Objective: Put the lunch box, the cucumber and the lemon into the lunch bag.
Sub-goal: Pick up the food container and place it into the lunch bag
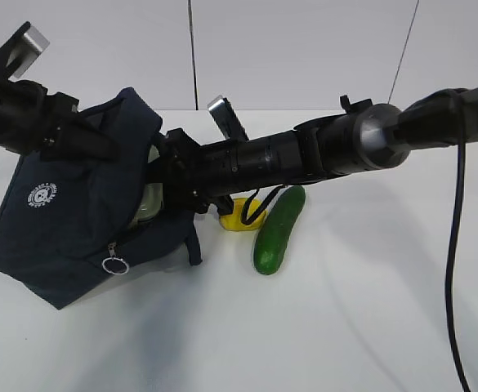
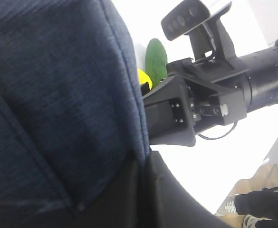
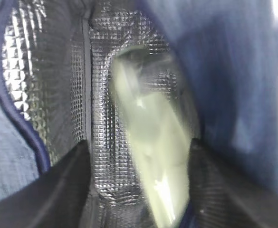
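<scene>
The navy lunch bag (image 1: 59, 220) lies tipped on the white table with its mouth facing right. My left gripper (image 1: 91, 139) is shut on the bag's upper fabric edge (image 2: 58, 95) and holds the mouth up. Reaching in from the right, my right gripper (image 1: 161, 184) is inside that mouth. In the right wrist view the pale green lunch box (image 3: 153, 156) stands edge-on inside the foil lining (image 3: 58, 71), between the open fingers (image 3: 139, 190), with a gap on its left side. The cucumber (image 1: 279, 230) and the lemon (image 1: 239, 214) lie on the table under the right arm.
The bag's silver ring zipper pull (image 1: 116, 265) hangs at its front lower edge. The right arm (image 1: 345, 147) spans the table's middle above the cucumber and lemon, and its black cable (image 1: 455, 245) drops at the right. White table extends in front.
</scene>
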